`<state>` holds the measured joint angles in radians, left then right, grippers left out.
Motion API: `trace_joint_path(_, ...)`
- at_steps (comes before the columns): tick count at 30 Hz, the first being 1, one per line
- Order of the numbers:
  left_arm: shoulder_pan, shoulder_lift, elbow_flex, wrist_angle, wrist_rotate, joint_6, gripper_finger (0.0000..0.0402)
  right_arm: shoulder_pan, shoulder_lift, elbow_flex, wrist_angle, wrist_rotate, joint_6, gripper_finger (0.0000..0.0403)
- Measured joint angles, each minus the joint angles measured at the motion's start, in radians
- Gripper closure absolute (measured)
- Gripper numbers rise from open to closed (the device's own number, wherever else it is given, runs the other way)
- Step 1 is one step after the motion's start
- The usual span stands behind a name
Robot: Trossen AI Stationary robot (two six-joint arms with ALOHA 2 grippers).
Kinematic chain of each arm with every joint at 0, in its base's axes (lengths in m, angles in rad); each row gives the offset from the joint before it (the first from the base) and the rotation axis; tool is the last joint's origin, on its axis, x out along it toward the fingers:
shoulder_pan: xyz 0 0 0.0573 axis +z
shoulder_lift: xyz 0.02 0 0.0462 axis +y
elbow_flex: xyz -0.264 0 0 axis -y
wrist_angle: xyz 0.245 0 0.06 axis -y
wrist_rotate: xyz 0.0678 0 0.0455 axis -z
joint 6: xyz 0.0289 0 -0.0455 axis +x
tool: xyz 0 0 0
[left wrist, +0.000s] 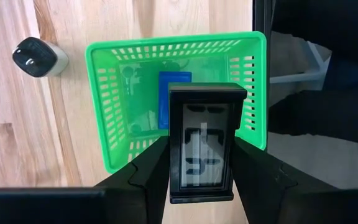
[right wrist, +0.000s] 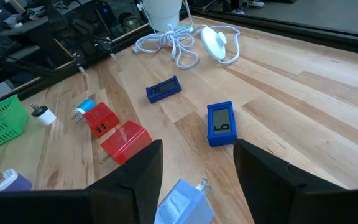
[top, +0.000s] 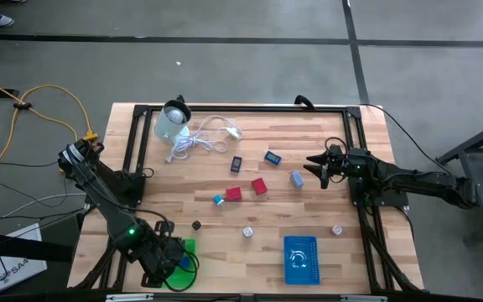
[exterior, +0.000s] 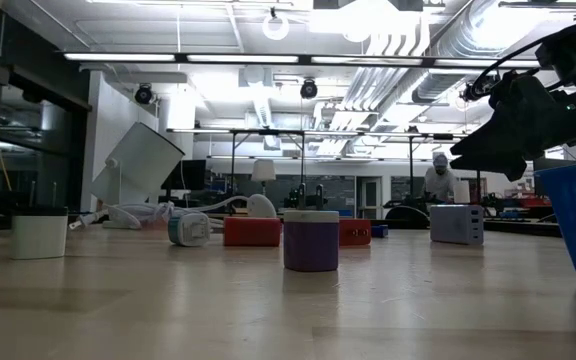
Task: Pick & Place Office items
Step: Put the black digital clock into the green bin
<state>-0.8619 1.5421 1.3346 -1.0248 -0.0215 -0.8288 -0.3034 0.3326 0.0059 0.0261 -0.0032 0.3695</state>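
left end effector [left wrist: 201, 180] is shown closed on a small black display unit [left wrist: 201, 146] w/ a grey lcd face, gripped by its two long sides; the unit's long axis runs fwd along the fingers. directly beyond and below it lies the green basket [left wrist: 107, 106], open side up, w/ a blue item [left wrist: 174, 93] already inside. the held unit is seen over the basket's interior, towards its near wall, so the coming release is judged to need little more than a drop. in the high view this basket [top: 187, 246] sits at the worktop's [top: 309, 134] front-left corner, beside the left arm.

right end effector [right wrist: 194, 177] hangs part open and empty over the worktop's right-centre. nearest to it is a pale blue plug adapter [right wrist: 182, 202], just ahead btwn the fingers; a blue display unit [right wrist: 221, 124] lies a little beyond, long axis roughly in line w/ the fingers. two red blocks [right wrist: 114, 130] lie off to one side. the right arm is clearly the nearer one to these; the blue basket [top: 301, 258] lies at the front edge on that arm's side.
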Motion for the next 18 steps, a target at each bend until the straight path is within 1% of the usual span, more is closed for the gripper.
trace_joint_path(9,0.010,0.002,0.000,-0.001,-0.004,0.004,0.0252,0.000,0.000,0.000,0.000,0.000,0.000,0.0219)
trace_joint_path(13,0.010,0.017,-0.001,-0.002,-0.022,0.044,0.0252,0.000,0.000,0.000,0.000,0.000,0.000,0.0219)
trace_joint_path(18,0.016,0.048,-0.002,-0.008,-0.033,0.050,0.0252,0.000,0.000,0.000,0.000,0.000,0.000,0.0219)
